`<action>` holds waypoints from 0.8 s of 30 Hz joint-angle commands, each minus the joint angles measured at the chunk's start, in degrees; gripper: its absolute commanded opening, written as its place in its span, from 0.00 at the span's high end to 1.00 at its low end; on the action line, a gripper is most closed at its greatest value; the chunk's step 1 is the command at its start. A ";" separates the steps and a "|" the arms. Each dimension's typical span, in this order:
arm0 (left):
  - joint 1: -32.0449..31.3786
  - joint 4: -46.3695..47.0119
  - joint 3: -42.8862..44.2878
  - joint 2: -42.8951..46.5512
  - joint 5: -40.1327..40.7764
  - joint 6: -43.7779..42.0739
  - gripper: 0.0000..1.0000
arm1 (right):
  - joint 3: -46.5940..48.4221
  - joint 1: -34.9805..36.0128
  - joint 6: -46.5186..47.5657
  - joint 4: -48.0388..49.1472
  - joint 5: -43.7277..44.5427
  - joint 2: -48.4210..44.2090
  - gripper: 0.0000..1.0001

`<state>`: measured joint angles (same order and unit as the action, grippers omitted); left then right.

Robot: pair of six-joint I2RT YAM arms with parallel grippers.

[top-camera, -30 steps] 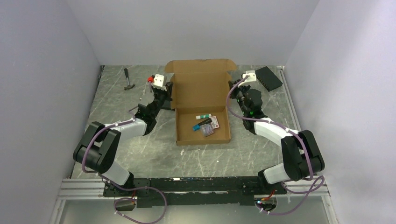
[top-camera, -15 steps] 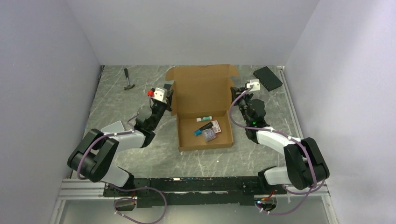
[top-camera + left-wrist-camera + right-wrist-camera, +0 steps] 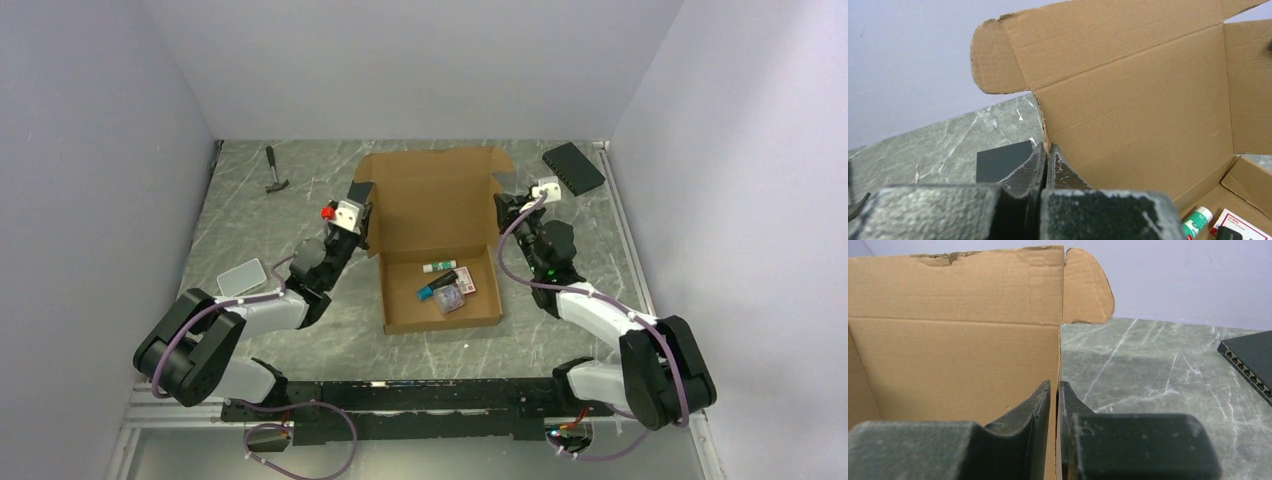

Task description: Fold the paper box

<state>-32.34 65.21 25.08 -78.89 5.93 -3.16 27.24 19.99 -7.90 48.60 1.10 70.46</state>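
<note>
Paper box (image 3: 430,205) runs near-to-far (lid upright at far end).

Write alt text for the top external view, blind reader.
An open brown paper box sits centre frame with its lid raised, the left gripper and right gripper at the lid's two side edges. Its tray holds small items; a hammer lies back left and a flat black box back right.
</note>
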 commanded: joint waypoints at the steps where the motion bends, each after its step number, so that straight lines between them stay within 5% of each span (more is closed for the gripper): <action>1: -1.85 0.79 -0.89 0.83 0.90 -6.12 1.00 | 2.10 0.06 0.58 -0.96 -2.68 -2.98 0.81; 6: -2.55 1.04 -0.79 1.01 1.71 -7.42 1.00 | 6.61 -0.08 0.93 -9.70 -3.57 -3.13 0.73; 24: -2.73 1.26 -1.11 1.88 1.74 -7.83 1.00 | 24.81 -0.65 3.63 -37.72 0.48 3.32 0.73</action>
<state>-34.50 65.73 24.58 -78.56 8.43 -8.16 48.03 19.53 -5.80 16.73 0.14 72.66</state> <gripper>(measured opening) 0.013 0.277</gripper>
